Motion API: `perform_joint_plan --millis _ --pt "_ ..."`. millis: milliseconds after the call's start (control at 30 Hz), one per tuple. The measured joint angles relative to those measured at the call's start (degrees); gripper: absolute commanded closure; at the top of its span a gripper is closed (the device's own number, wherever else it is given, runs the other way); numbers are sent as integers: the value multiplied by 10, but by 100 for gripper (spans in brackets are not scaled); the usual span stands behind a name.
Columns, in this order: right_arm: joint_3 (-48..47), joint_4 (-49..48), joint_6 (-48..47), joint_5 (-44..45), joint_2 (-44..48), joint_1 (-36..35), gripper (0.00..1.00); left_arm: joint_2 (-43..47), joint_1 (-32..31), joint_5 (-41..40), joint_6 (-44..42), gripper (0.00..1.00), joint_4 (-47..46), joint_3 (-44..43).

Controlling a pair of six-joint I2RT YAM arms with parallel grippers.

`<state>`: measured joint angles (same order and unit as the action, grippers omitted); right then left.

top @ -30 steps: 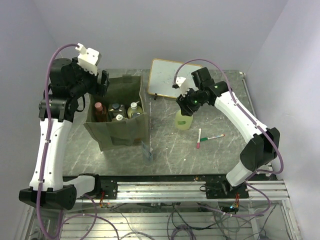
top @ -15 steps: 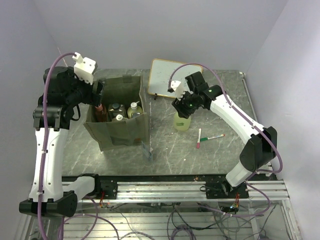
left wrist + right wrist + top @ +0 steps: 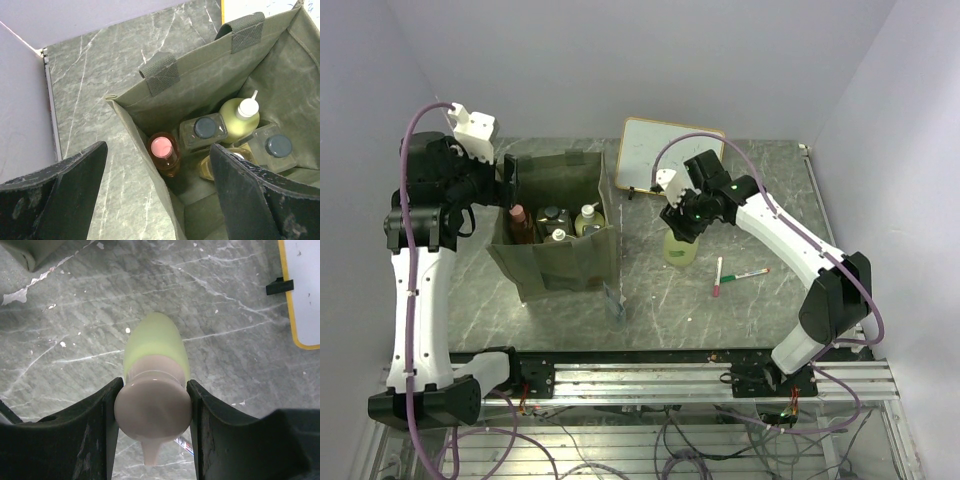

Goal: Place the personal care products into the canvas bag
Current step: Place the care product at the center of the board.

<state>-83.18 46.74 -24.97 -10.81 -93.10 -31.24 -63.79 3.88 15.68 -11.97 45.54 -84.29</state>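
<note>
The olive canvas bag (image 3: 560, 262) stands open at the left of the table. Inside it, in the left wrist view, are an orange bottle with a pink cap (image 3: 163, 148), two clear dark-capped bottles (image 3: 204, 127) (image 3: 277, 146), a yellow-green bottle with a white cap (image 3: 240, 112) and an amber one (image 3: 207, 169). My left gripper (image 3: 508, 180) (image 3: 157, 150) hangs open and empty above the bag's left wall (image 3: 200, 85). My right gripper (image 3: 682, 215) (image 3: 152, 405) is shut on the peach pump of the green bottle (image 3: 680, 250) (image 3: 155, 337), right of the bag.
A wood-framed whiteboard (image 3: 665, 150) (image 3: 302, 290) leans at the back behind the right gripper. A red marker (image 3: 718, 277) and a green marker (image 3: 748, 272) lie just right of the green bottle. A small grey item (image 3: 614, 302) sits in front of the bag.
My left gripper has drawn back slightly leftward at the bag's left edge. The right gripper has shifted slightly left with the green bottle in its grip.
</note>
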Motion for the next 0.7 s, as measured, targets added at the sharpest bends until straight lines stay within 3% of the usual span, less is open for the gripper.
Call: perform_joint_plan --millis 333,400,700 --pt "7 -6 -16 -7 0 -3 62 0 10 28 5 6 -7 0" --pt "8 -7 -21 -8 0 -3 47 0 11 32 3 6 -7 0" --pt "14 -19 -48 -8 13 9 29 0 12 37 -14 7 3 -2"
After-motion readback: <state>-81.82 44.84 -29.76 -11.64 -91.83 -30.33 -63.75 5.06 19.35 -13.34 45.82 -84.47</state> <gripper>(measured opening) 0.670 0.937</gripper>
